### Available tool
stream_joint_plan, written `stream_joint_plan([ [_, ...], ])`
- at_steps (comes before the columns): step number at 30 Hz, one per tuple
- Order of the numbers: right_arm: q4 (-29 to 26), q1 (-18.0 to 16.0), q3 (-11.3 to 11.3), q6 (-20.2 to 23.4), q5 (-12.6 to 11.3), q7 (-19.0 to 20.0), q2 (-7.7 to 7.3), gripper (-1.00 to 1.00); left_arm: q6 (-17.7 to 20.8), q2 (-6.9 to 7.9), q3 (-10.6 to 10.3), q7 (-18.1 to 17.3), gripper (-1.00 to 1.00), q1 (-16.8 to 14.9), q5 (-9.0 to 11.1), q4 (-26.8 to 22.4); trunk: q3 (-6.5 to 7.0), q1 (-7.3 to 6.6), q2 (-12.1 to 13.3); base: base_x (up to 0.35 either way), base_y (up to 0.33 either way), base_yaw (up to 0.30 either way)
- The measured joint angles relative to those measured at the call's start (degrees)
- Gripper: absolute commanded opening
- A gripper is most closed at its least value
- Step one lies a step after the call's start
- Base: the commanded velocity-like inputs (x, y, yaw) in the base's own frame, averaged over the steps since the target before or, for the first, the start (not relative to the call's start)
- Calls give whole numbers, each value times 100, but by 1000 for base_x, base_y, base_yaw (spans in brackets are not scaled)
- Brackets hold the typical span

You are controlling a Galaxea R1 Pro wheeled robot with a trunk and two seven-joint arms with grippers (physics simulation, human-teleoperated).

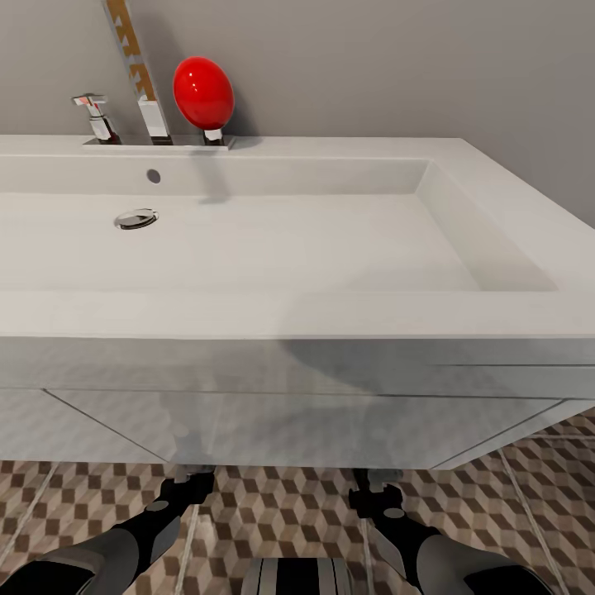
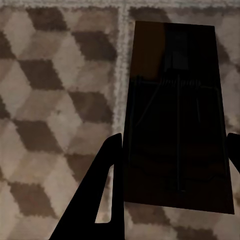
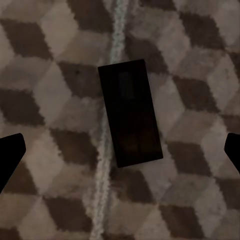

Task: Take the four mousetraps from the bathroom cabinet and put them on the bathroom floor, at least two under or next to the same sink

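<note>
Right wrist view: mousetrap point(image 3: 130, 113) on bathroom floor point(image 3: 45, 100).

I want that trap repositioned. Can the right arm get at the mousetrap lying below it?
Probably yes: the mousetrap lies flat on the bathroom floor, between the open right claw's fingers, nothing over it.

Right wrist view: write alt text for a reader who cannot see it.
A small dark-brown mousetrap lies flat on the cube-patterned bathroom floor, beside a pale grout line. The right gripper's two dark fingers stand wide apart at the edges, well clear of it.
</note>
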Motion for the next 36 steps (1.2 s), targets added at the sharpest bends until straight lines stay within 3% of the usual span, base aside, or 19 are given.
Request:
stream_joint_plan([
  [14,0,0,0,0,0,0,0,100,121,2,10,0,-100,0,14,-6,0,0,0,0,0,0],
  [15,0,0,0,0,0,0,-2,100,134,2,10,0,100,0,15,-7,0,0,0,0,0,0],
  [36,0,0,1,0,0,3,-7,100,183,6,9,8,100,0,1,-16,0,0,0,0,0,0],
])
